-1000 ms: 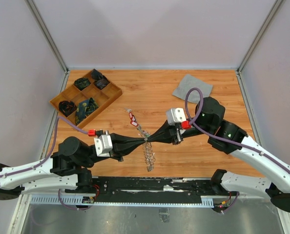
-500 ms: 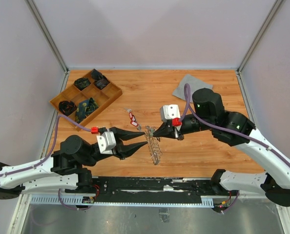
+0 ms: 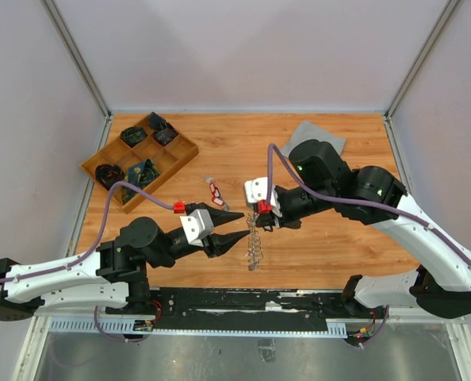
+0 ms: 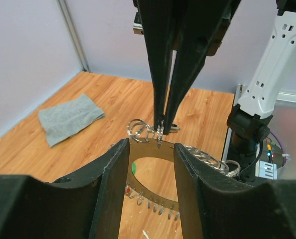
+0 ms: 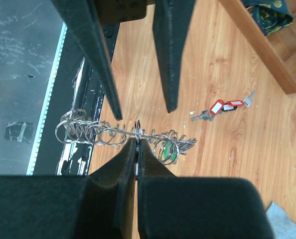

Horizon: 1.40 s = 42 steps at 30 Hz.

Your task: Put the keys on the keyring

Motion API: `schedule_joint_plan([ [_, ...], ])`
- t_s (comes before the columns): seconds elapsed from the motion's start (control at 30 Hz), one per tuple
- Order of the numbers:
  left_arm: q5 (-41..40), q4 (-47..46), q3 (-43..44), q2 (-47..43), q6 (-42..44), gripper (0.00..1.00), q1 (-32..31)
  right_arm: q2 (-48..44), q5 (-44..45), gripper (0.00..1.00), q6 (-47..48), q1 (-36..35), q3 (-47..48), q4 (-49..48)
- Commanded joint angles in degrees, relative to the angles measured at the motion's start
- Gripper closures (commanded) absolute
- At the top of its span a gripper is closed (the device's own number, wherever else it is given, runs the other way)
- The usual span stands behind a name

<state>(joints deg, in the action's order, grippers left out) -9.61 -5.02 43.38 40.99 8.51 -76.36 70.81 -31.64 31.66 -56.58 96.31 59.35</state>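
Right gripper (image 3: 255, 220) pinched tight on the rim of the keyring (image 3: 254, 246); the right wrist view shows its fingers (image 5: 130, 164) closed with the wire between them; the ring hangs edge-on from that grip at table (image 3: 338, 246) centre, slightly near; can't tell whether its lower rim touches the wood.

Left gripper (image 3: 243, 225) at a medium gap, holding nothing; it points right at the ring, tips either side of the pinched spot; its wrist view has the ring's oval framed between its fingers (image 4: 115, 184), with the right arm's fingers coming down from above onto the top rim; tips just beside the rim, contact not clear.

Small loops fringe the rim all along; a green tag (image 5: 166, 149) sits among them just beside the pinch, also visible low in the left wrist view (image 4: 133, 167).

Keys (image 3: 214, 190) with red tags lie loose on the wood, just left and far of the ring, clear of both grippers; the same bunch appears in the right wrist view (image 5: 221, 107).

Tray (image 3: 180, 163) with dark items far left; cloth (image 3: 312, 143) far right; both well apart from the ring.
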Motion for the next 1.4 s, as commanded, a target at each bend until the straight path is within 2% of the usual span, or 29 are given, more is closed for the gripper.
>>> schedule_joint_plan([
  [0.0, -0.1, -2.8, 1.1, 0.1, -0.5, 0.54, -0.4, 0.9, 4.6, 1.00, 2.9, -3.4, 3.5, 4.8],
  [0.3, 3.6, -2.1, 1.3, 0.6, 0.0, 0.59, -0.4, 1.8, 7.0, 1.00, 2.9, -5.4, 4.7, 5.0],
  [0.7, 4.8, -1.8, 2.2, 3.0, 0.3, 0.61, -0.4, 1.3, 5.7, 1.00, 2.7, -6.6, 4.2, 3.4],
  [1.1, 4.9, -2.0, 2.6, 3.5, 0.7, 0.79, -0.4, 1.5, 5.5, 1.00, 2.7, -7.1, 3.2, 3.3],
  [1.3, 4.8, -1.0, 2.6, 3.4, 0.6, 0.99, -0.4, 1.2, 5.9, 1.00, 2.6, -7.2, 3.1, 2.7],
  [1.37, 4.6, -0.8, 2.6, 3.3, 0.5, 0.99, -0.4, 1.0, 6.2, 0.99, 2.5, -7.2, 3.1, 2.6],
])
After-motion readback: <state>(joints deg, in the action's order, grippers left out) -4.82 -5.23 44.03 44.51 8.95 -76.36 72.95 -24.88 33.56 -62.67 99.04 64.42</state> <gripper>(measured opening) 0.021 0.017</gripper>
